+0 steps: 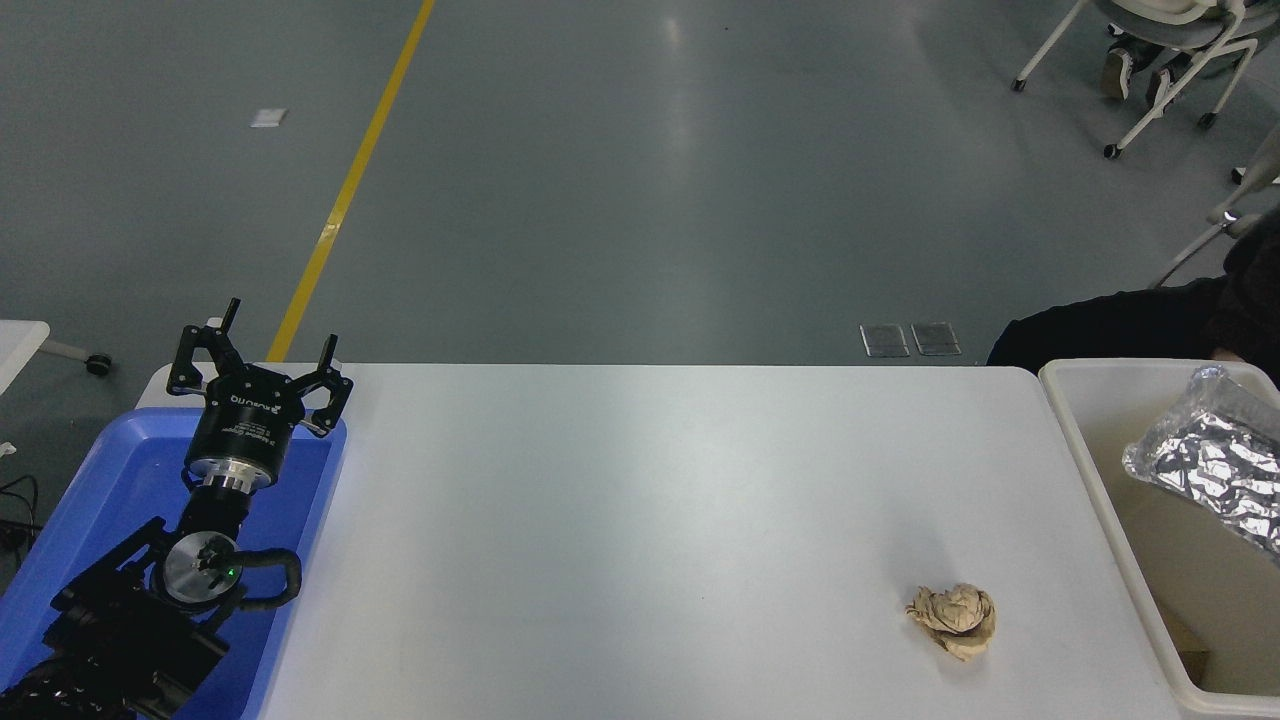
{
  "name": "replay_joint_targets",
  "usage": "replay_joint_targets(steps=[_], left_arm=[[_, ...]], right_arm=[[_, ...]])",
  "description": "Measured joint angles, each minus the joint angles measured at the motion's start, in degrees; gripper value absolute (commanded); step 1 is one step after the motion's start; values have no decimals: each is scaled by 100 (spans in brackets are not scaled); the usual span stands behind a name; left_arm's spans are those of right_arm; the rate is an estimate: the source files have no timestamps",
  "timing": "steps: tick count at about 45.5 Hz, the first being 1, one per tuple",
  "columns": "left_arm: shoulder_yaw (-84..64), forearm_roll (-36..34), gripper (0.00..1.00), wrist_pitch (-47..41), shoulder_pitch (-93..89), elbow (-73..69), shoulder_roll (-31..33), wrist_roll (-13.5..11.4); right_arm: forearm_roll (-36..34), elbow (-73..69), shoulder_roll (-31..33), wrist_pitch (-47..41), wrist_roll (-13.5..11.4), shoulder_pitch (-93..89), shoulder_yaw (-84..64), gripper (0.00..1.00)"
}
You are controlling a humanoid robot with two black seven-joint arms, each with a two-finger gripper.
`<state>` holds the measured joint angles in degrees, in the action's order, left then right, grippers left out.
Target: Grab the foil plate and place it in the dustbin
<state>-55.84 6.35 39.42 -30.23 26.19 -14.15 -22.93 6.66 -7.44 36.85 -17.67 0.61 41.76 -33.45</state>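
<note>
The foil plate (1210, 465) is shiny, crinkled silver and is held tilted at the opening of the dustbin (1085, 455), an off-white tub at the table's right end. Part of the plate runs off the picture's right edge. My right gripper still holds it. My right gripper is out of view. My left gripper (262, 352) is parked at the lower left over the blue tray, its fingers spread open and empty.
A crumpled brown paper ball (953, 619) lies on the white table (650, 520) near the dustbin. A shallow blue tray (110, 490) sits under the left arm. A person in dark clothing (1130, 325) is behind the dustbin. Chairs stand at the far right.
</note>
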Motion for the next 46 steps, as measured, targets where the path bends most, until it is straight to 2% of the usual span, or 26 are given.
replay_joint_targets(steps=[11, 21, 33, 46], left_arm=[[0, -1, 100, -1, 0, 0, 0, 0], [3, -2, 100, 0, -8, -1, 0, -1], [12, -3, 100, 3, -15, 2, 0, -1], [19, -3, 100, 6, -18, 1, -1, -1]], right_arm=[[-106, 67, -138, 92, -47, -59, 15, 100], [43, -336, -132, 62, -44, 662, -194, 100], [1003, -2184, 261, -86, -44, 2561, -809, 100], [1474, -4373, 237, -1239, -70, 4828, -1179, 100]])
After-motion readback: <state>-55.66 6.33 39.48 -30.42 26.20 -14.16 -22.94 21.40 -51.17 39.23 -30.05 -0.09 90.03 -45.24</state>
